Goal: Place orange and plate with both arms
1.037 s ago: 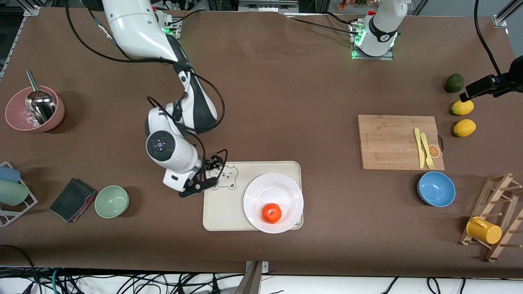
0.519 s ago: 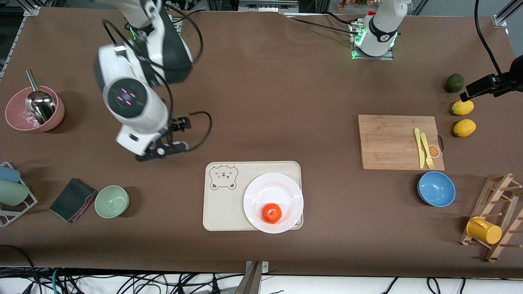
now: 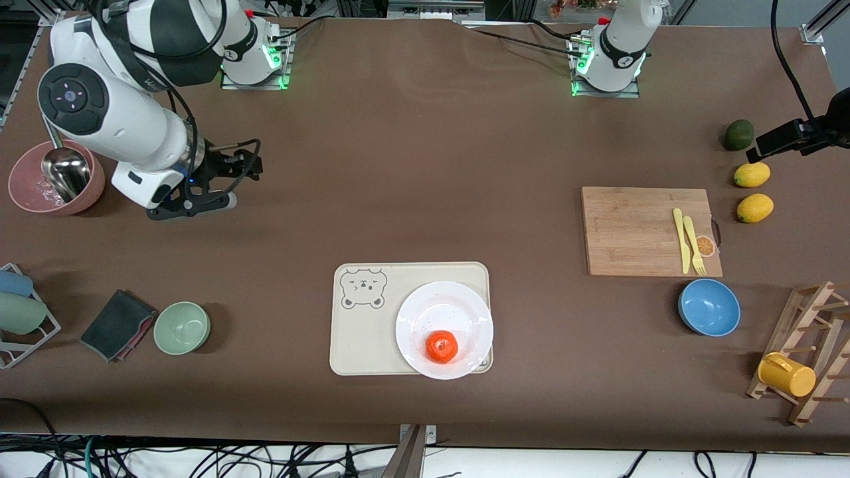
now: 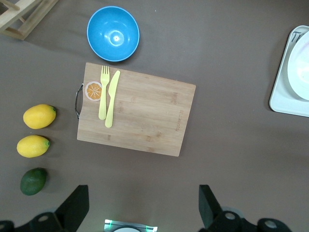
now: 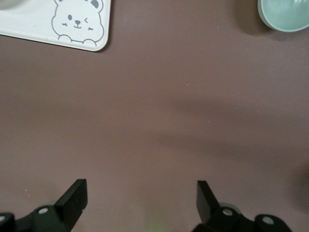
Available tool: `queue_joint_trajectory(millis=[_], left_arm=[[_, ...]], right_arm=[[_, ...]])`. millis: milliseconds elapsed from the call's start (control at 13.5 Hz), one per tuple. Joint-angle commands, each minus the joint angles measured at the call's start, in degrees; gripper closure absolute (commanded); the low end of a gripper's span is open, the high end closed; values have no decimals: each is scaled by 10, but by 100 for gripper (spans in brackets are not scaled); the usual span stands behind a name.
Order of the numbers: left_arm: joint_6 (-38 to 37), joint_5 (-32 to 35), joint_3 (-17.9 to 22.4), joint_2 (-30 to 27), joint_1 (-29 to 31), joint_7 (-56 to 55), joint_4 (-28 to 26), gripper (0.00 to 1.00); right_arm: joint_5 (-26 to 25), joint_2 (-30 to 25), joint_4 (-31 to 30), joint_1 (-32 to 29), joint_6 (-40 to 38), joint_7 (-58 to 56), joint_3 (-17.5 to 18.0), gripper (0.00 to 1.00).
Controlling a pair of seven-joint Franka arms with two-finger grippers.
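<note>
The orange sits on the plate, and the plate rests on the bear tray, at the tray's end toward the left arm. The right pincer hangs spread and empty over bare worktop beside the pink bowl. The left pincer (parked high over the cutting board) gapes wide, holding nothing.

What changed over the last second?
The right claw, open and empty, pulled back from the bear corner of the tray toward its own base and now hangs over bare table beside the pink bowl. Nothing was taken or released. The orange stayed on the plate, and the left claw stayed open over the cutting board.
</note>
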Motion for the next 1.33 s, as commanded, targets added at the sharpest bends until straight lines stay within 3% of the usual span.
queue_joint_trajectory(millis=[0, 222, 519, 667, 1259], left_arm=[[-15, -15, -1, -4, 5, 9, 5, 0], [-16, -15, 0, -4, 5, 10, 4, 0], [-24, -15, 0, -4, 5, 10, 5, 0], [-24, -15, 0, -4, 5, 10, 5, 0], [-24, -15, 0, -4, 5, 10, 5, 0]], right_arm=[[-17, -42, -71, -94, 53, 4, 53, 0], [-19, -51, -51, -145, 63, 3, 53, 0], [-12, -39, 65, -136, 43, 4, 29, 0], [-11, -40, 70, -114, 33, 8, -1, 0], [-14, -48, 67, -109, 20, 10, -6, 0]])
